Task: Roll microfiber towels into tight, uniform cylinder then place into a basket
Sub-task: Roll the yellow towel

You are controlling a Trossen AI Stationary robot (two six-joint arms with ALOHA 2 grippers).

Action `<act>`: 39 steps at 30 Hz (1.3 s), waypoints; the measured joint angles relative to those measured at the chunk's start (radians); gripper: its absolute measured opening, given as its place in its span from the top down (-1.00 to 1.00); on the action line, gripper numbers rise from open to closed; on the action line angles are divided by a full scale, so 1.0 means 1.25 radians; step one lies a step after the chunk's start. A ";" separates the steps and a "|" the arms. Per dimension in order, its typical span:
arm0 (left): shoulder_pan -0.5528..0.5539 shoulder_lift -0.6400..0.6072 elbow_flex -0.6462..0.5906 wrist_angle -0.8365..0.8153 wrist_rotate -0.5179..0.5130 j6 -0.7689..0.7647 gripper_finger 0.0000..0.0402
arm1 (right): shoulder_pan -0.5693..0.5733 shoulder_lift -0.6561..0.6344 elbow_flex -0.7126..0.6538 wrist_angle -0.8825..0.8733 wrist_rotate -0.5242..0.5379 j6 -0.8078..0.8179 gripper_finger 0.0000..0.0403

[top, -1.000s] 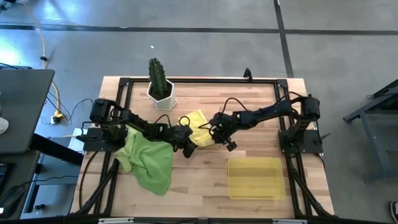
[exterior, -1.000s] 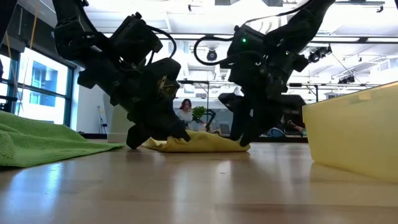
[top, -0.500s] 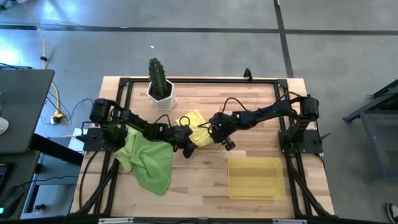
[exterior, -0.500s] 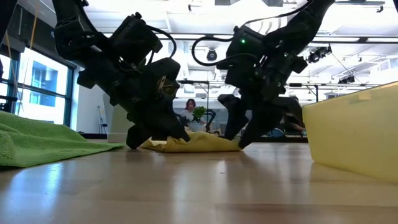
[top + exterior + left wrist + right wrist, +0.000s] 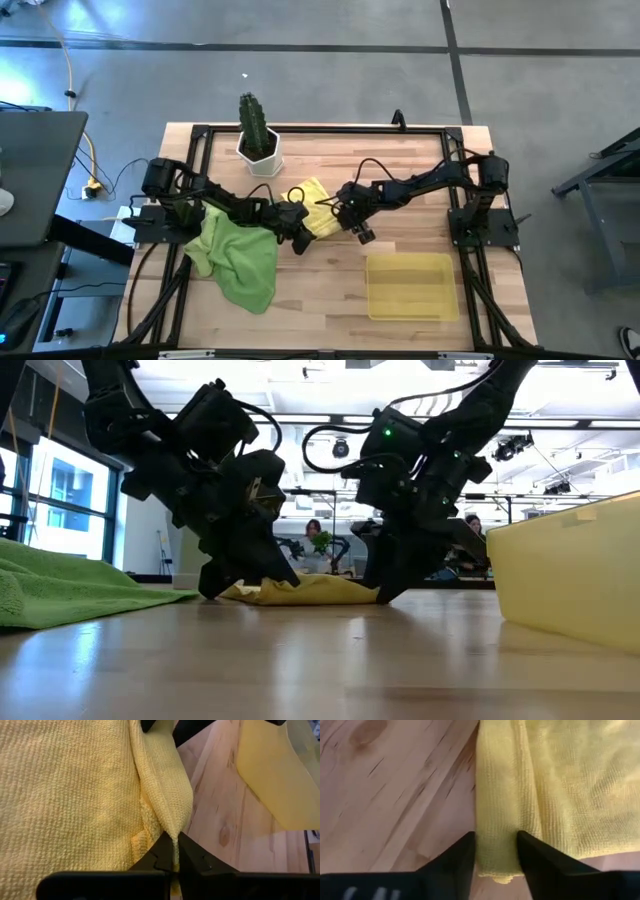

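Yellow towel [image 5: 318, 205] flat on worktop [image 5: 330, 285] between the two tools. Left tool [image 5: 300, 238] clamped tight on a pinched fold at the towel's edge [image 5: 172, 827], fingers [image 5: 165, 855] closed together on the cloth. Right tool [image 5: 361, 234] at the opposite edge, fingers [image 5: 457, 855] part open and straddling a rolled hem of the same towel [image 5: 500, 845]; firm grip not confirmable. Green towels [image 5: 240, 260] heaped just to the left of left tool, touching its arm. Yellow basket [image 5: 410, 285] near right tool, on the worktop's front side, apart from the towel. Cactus pot [image 5: 258, 150] beyond both tools.
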 joint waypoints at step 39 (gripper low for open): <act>-0.127 -0.020 0.030 0.003 -0.443 0.770 0.30 | -0.133 0.008 0.048 -0.086 -0.352 0.636 1.00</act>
